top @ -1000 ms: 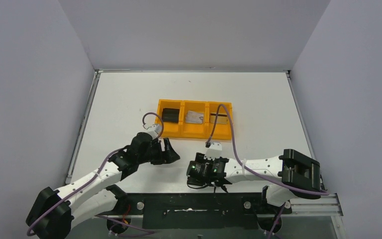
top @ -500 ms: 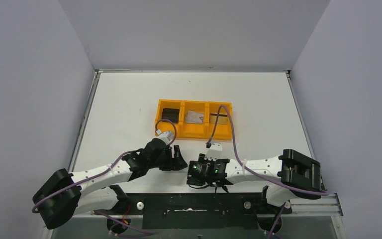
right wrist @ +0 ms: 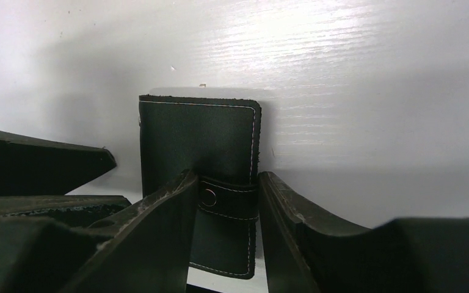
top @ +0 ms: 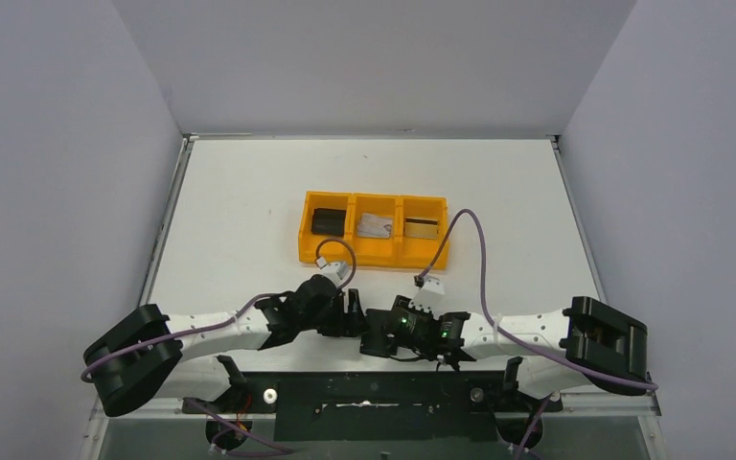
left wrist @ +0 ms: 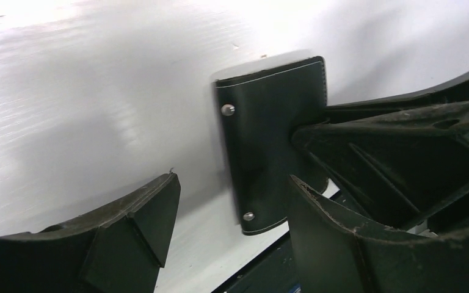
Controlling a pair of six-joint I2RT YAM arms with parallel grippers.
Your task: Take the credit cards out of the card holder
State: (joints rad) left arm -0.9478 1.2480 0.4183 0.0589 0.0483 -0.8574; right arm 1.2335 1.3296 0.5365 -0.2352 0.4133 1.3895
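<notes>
The black card holder [right wrist: 201, 134] lies closed on the white table near the front edge, its snap tab [right wrist: 229, 198] towards my right wrist. My right gripper [right wrist: 227, 177] has its fingers tight on both sides of the tab. My left gripper [left wrist: 232, 180] is open, and the card holder's [left wrist: 269, 122] stud edge lies between its fingers. In the top view both grippers, left [top: 353, 316] and right [top: 380, 335], are at the holder and partly cover it. A silvery-grey card [top: 374, 226] and a gold card [top: 422, 228] lie in the orange tray [top: 376, 257].
A chunky black block [top: 327, 220] sits in the tray's left compartment. The table's front edge and the black base rail [top: 374, 388] are just below the grippers. Grey walls close in the left, right and back sides.
My left arm has swung right and towards the front edge, bringing its open gripper up to the card holder. My right gripper has shifted slightly right, still at the holder.
</notes>
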